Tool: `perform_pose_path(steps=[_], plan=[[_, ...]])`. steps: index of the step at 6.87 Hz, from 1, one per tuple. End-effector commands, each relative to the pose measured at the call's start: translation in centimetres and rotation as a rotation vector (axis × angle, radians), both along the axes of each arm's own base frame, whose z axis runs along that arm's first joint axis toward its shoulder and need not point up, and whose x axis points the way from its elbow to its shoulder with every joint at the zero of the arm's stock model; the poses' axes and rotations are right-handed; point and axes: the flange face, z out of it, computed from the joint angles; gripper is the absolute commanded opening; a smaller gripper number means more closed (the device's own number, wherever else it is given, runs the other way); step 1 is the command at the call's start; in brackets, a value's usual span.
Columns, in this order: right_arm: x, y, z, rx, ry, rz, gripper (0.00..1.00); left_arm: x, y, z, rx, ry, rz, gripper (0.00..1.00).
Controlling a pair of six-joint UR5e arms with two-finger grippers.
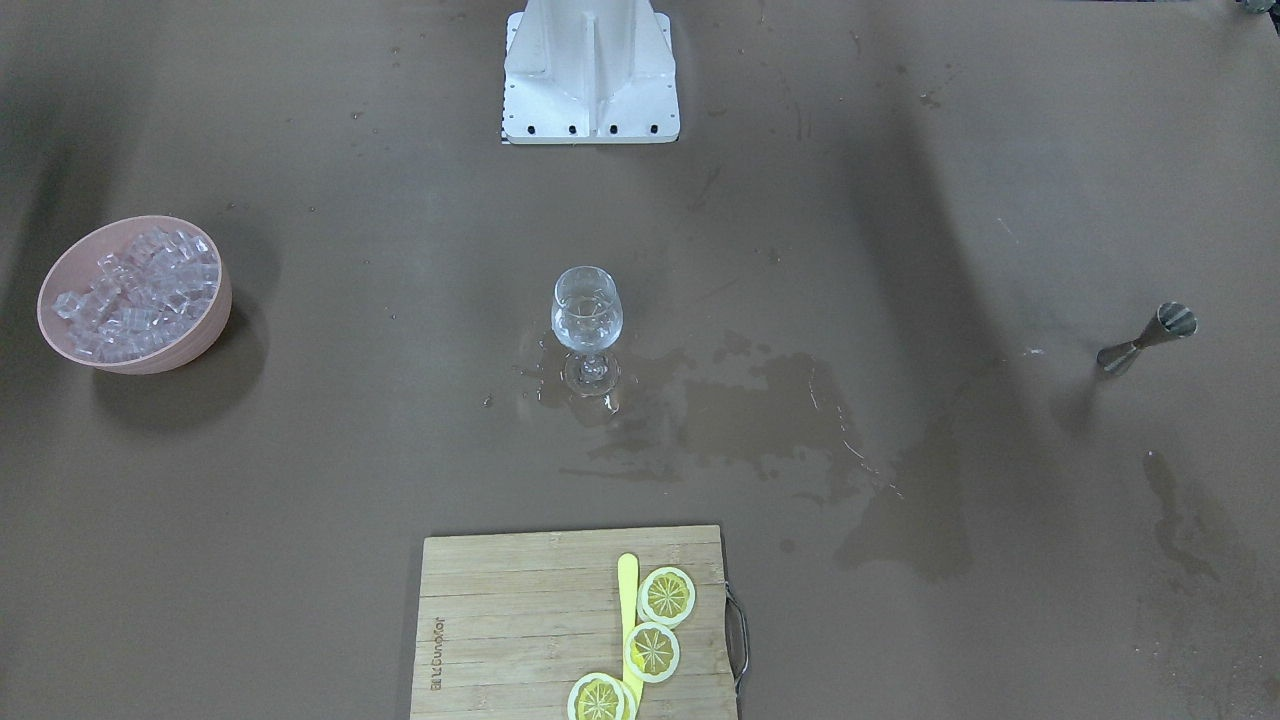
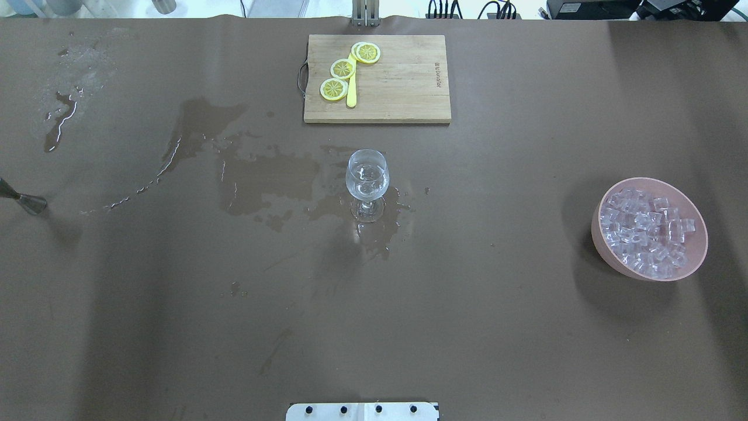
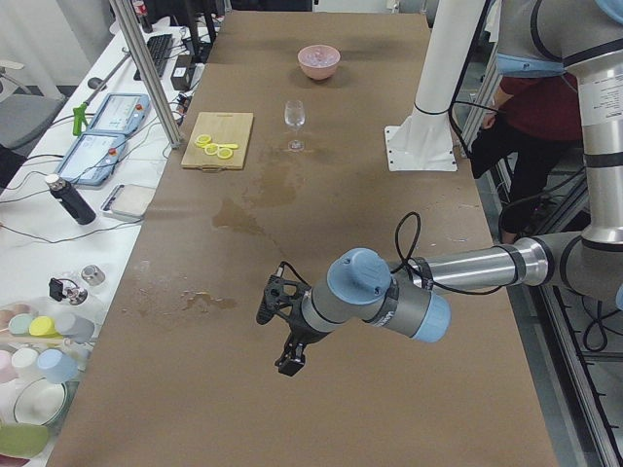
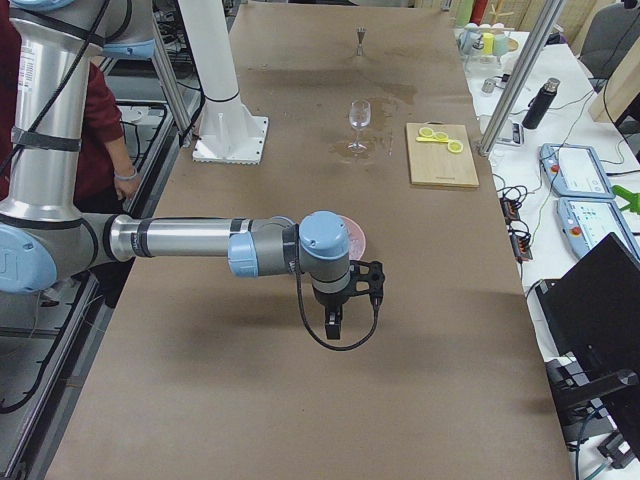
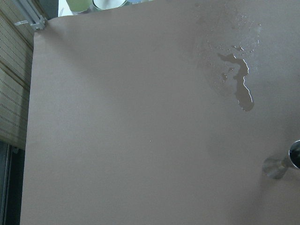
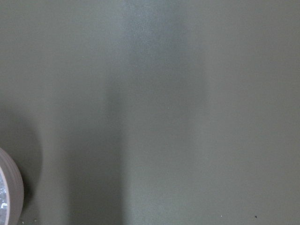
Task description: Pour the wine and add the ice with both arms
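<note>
A clear stemmed wine glass (image 1: 587,320) stands at the table's middle, in a wet patch; it also shows in the overhead view (image 2: 367,178). It holds a small measure of clear contents. A pink bowl (image 2: 608,240) heaped with clear ice cubes (image 2: 646,228) sits on the robot's right side (image 1: 215,320). A steel jigger (image 2: 26,202) stands at the far left edge (image 1: 1150,338). My left gripper (image 3: 277,336) hangs over bare table near the left end; my right gripper (image 4: 350,305) hangs near the bowl. Both are open.
A wooden cutting board (image 2: 397,88) with four lemon slices (image 2: 343,68) and a yellow knife lies at the far edge. Spilled liquid (image 2: 263,181) spreads left of the glass. The white base block (image 1: 590,80) stands at the robot's side. A person (image 3: 526,107) stands behind the robot.
</note>
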Motion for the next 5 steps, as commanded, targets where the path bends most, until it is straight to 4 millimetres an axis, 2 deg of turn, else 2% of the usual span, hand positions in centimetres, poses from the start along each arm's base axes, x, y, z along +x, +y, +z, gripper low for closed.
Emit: perform_pose_path(steps=[1,2,3,4,5], plan=[[0.0,0.1,0.1,-0.006,0.006,0.001,1.00,0.1,0.5,-0.3,0.005,0.005,0.003,0.98],[0.1,-0.2,0.0,-0.002,0.010,0.002,1.00,0.1,1.1,-0.8,0.011,0.005,-0.001,0.98],[0.0,-0.6,-0.6,0.011,0.012,0.001,1.00,0.2,1.3,0.3,-0.013,0.000,-0.002,0.98],[0.1,-0.3,-0.3,0.006,0.030,0.003,1.00,0.3,1.3,1.0,-0.026,0.004,-0.002,0.98],[0.1,-0.2,-1.1,0.001,0.020,0.013,1.00,0.2,1.2,1.6,-0.040,0.009,-0.006,0.98]])
